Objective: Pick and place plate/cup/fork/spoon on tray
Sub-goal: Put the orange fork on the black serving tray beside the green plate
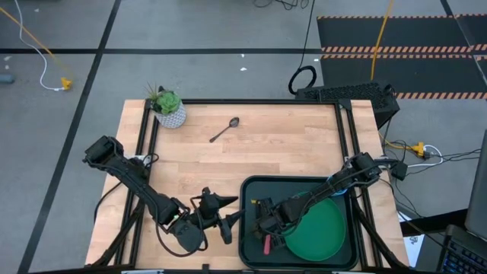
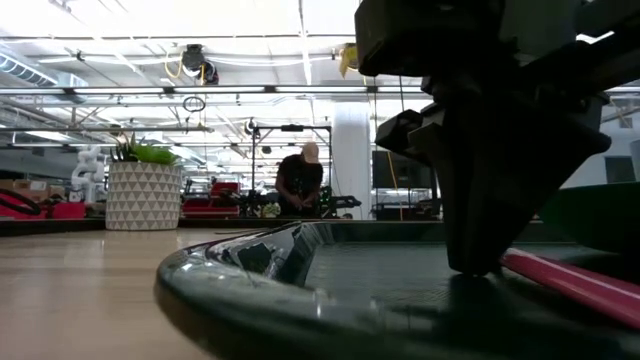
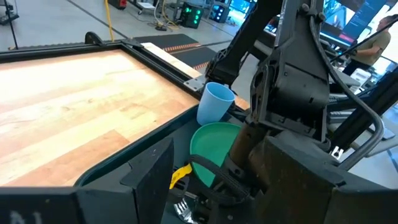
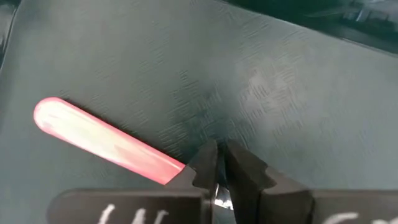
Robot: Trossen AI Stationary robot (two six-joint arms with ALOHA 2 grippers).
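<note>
Tray (image 1: 247,228) sits at the near right of the table, rim toward the left arm. Plate (image 1: 319,232), green, lies flat inside it on the right half. Cup (image 3: 215,103), blue, stands upright beyond the plate in the left wrist view; it appears to be on the tray's far side, though the high view hides it under the right arm, so placement is a fair guess. Fork (image 4: 102,141): pink handle lies flat on the tray floor, left of the plate. Right gripper (image 4: 221,167) is down on the tray over the fork's metal end, fingers drawn nearly together with a sliver of metal between them; looks to be pinching the fork at the neck, on the point of letting go or just set down. Low view agrees: finger tips at the tray floor, pink handle (image 2: 575,282) resting beside them. Left gripper (image 1: 215,215) waits raised above the near edge of the table, just left of the tray, fingers spread and holding nothing. Spoon (image 1: 224,130) lies alone on bare wood at the far middle of the table, well apart from the tray, near the potted plant (image 1: 167,107). Tally: plate, fork and probably cup aboard; spoon is the one item left, once the right gripper frees the fork.
</note>
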